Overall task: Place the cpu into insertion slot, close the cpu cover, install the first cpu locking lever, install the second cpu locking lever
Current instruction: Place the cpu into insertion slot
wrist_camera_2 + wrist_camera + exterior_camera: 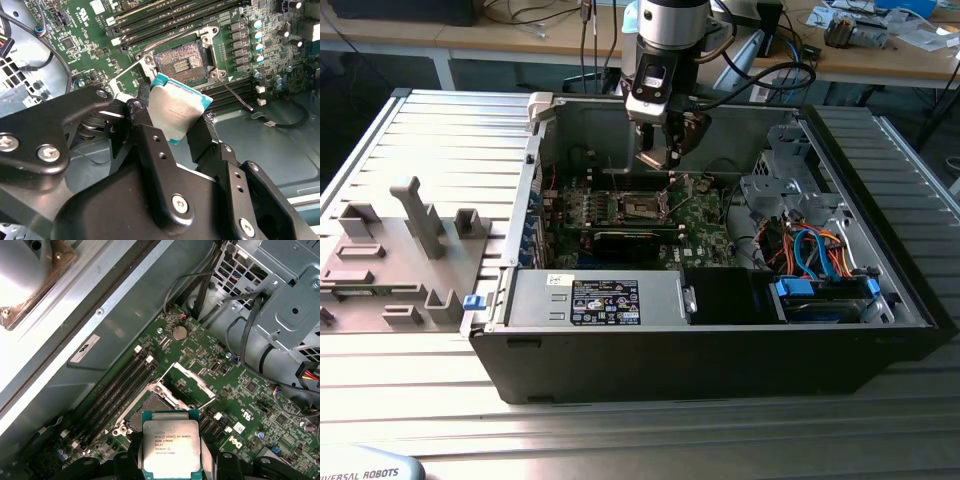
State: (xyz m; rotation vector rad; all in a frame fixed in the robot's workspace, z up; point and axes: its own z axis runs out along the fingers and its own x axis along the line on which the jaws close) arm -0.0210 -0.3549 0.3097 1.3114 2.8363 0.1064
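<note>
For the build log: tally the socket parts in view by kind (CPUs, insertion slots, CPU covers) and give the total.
cpu: 1, clamped in the gripper
insertion slot: 1, bare
cpu cover: 1, swung open
Total: 3

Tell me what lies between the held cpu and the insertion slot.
Nothing: in the second wrist view, the stretch between cpu and insertion slot is bare.
</note>
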